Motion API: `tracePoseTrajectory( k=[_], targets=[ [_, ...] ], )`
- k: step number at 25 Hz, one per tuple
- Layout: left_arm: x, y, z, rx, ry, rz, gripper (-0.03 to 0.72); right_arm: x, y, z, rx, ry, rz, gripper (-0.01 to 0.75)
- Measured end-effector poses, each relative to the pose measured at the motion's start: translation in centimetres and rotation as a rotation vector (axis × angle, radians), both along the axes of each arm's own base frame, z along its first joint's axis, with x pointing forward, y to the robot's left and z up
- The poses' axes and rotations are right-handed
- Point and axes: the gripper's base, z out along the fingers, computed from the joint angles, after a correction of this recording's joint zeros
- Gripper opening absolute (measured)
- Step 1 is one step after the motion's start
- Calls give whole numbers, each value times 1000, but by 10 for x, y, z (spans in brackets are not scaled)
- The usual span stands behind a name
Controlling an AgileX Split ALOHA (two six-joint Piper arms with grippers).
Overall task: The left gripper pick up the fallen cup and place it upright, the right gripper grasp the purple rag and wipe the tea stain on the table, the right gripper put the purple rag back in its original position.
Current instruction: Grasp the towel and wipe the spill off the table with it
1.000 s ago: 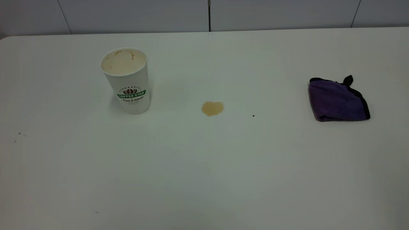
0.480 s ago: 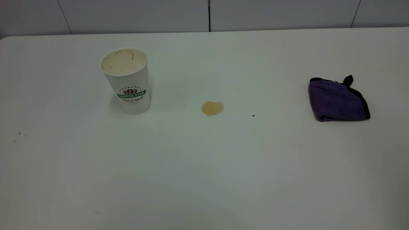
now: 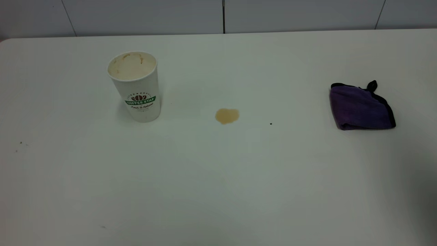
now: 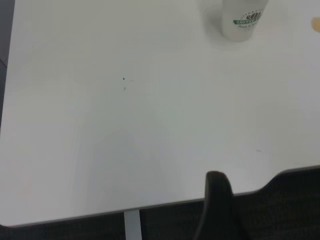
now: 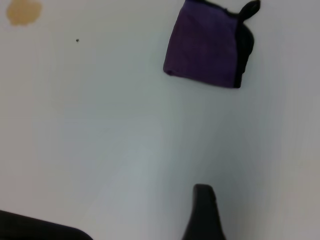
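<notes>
A: Start with the biggest thing.

B: The white table (image 3: 218,177). It fills the outside view, with a pale wall (image 3: 143,15) behind its far edge.

A: And the arms?

B: Neither shows in the outside view. The left gripper (image 4: 217,207) appears only as two dark fingers in its own wrist view, back at the table's near edge. The right gripper (image 5: 202,212) is two dark fingers over bare tabletop. Both are wide open.

A: Where's the cup?

B: The cup (image 3: 136,87) stands upright, mouth up, green logo facing the outside camera. It is well apart from the left gripper, far ahead of its fingers across open table.

A: The rag?

B: The purple rag (image 3: 361,107) lies folded and flat, its black loop at the far corner. It is ahead of the right gripper, well apart, touched by nothing.

A: And the stain?

B: The tea stain (image 3: 227,116) sits between the cup and the rag, nearer the cup. A small black speck (image 3: 270,123) lies just beside it on the rag's side.
</notes>
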Motion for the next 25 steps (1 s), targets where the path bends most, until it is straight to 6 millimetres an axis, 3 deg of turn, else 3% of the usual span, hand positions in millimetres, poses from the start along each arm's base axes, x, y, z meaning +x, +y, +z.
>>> tracePoseTrajectory(
  k=[5,10,14,20,25],
  targets=[
    [0,0,0,0,0,0,534,65,1,-35,-14,140,21,619],
    [0,0,0,-2,0,1,534,117,3,-66,-2,220,26,603],
    [0,0,0,-2,0,1,534,148,6,-92,6,257,35,592],
    [0,0,0,-1,0,1,534,193,27,-130,-4,275,95,591],
    [0,0,0,-1,0,1,534,222,32,-165,-19,317,124,591]
  ],
)
